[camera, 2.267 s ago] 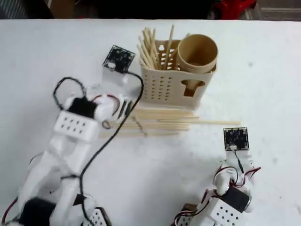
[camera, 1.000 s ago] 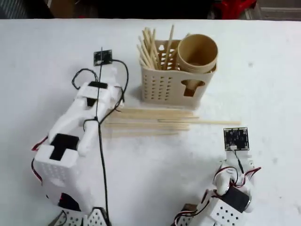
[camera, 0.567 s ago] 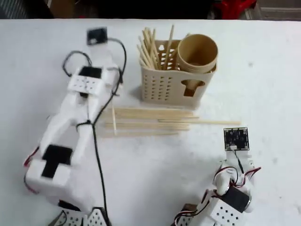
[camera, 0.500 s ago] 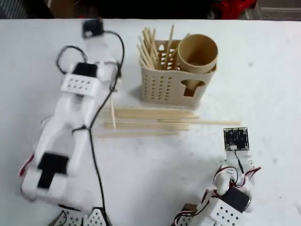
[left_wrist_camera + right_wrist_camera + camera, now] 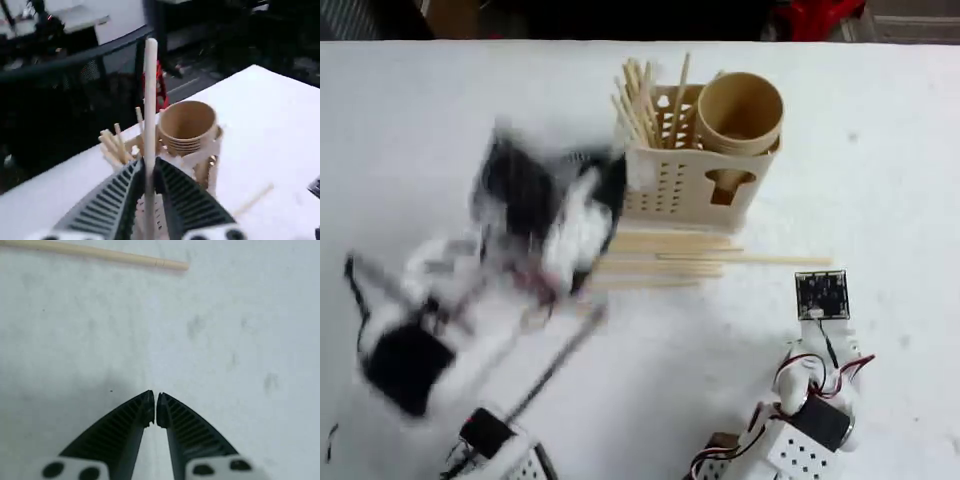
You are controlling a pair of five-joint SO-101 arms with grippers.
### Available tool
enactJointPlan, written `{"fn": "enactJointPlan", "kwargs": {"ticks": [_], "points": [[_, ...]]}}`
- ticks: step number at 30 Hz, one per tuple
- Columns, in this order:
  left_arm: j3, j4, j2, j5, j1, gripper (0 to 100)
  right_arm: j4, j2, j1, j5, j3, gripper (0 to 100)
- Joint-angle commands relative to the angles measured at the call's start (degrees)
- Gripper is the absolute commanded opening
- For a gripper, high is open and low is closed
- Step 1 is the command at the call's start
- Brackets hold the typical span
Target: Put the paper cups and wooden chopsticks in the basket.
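A beige slotted basket (image 5: 685, 185) stands at the table's back centre, holding stacked paper cups (image 5: 740, 108) and several upright wooden chopsticks (image 5: 645, 100). More chopsticks (image 5: 665, 258) lie flat on the table in front of it. My left arm (image 5: 535, 215) is a blur just left of the basket. In the left wrist view my left gripper (image 5: 149, 167) is shut on one chopstick (image 5: 150, 90), held upright short of the cups (image 5: 187, 125) and basket (image 5: 207, 155). My right gripper (image 5: 154, 402) is shut on nothing, low over bare table, with a chopstick (image 5: 100, 252) ahead of it.
The right arm (image 5: 815, 400) rests near the front edge at the right, its camera board (image 5: 820, 293) just in front of the loose chopsticks. One stray chopstick (image 5: 252, 197) lies beside the basket. White table spreads open to the right and front centre.
The left arm lifted one chopstick off the pile, swung to the back left, and now sweeps back toward the basket in a blur. The right arm has not moved.
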State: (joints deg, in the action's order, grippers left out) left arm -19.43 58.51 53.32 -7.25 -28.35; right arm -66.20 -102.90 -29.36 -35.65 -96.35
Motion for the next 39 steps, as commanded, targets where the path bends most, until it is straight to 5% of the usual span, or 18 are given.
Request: {"fn": "enactJointPlan", "kwargs": {"ticks": [1,5,8,22,39], "points": [[-17.7,-16.4,13.6,-6.7,-2.4,2,0.7,0.3,-0.3,0.1,-0.5,2.4],[-20.0,-34.8,8.7,-5.8,-1.9,2,0.7,0.3,-0.3,0.1,-0.5,2.4],[-13.3,-40.4,-1.0,-5.0,-1.8,2,0.7,0.3,-0.3,0.1,-0.5,2.4],[31.0,-41.1,-47.4,-5.3,0.1,2,0.7,0.3,-0.3,0.1,-0.5,2.4],[26.4,-49.8,-54.5,-6.5,1.2,2,0.7,0.3,-0.3,0.1,-0.5,2.4]]}}
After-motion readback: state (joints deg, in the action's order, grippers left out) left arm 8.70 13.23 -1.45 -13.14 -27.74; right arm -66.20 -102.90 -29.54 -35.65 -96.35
